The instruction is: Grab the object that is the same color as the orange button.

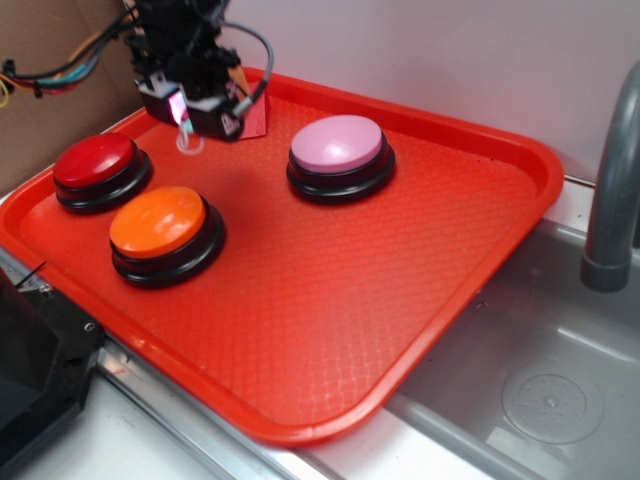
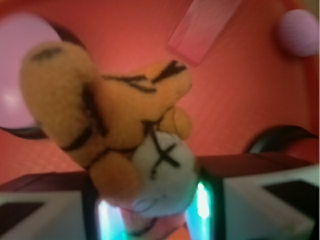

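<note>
On the red tray [image 1: 330, 300] beside a steel sink [image 1: 540, 380], we see the gripper [image 1: 190, 105] raised at the far left corner, pinching the plush tiger [image 2: 120, 125] between its fingers. The orange button [image 1: 165, 235] sits below and nearer to us; a pink ball [image 2: 300, 32] lies beyond.

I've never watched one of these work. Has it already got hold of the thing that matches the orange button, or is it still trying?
It looks done. The tiger, orange like the orange button, sits between the gripper fingers in the wrist view, so the grab appears made. The gripper hangs at the tray's back corner, by the red button. The tiger is already lifted clear of the tray.
</note>
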You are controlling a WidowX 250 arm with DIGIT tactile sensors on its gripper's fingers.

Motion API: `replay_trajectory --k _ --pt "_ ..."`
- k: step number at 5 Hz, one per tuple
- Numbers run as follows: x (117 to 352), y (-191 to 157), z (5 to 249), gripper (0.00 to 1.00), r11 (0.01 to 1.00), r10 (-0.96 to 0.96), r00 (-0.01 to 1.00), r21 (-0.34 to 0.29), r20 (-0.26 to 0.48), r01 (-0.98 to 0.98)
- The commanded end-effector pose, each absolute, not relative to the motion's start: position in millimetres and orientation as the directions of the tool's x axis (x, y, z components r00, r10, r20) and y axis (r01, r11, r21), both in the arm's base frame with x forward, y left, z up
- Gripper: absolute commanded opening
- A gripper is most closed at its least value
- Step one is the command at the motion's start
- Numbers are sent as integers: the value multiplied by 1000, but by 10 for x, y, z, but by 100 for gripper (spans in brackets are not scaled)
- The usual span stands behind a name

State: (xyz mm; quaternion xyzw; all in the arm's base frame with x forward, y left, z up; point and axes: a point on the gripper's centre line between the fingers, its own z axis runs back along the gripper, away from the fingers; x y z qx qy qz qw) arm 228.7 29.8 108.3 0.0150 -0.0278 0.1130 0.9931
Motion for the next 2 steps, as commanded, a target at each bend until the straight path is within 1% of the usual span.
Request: replay_trajectory --k 1,2 --pt "2274 390 2013 0 968 251 947 -62 198 -244" --pt "2247 478 2133 0 954 300 927 -80 223 -290"
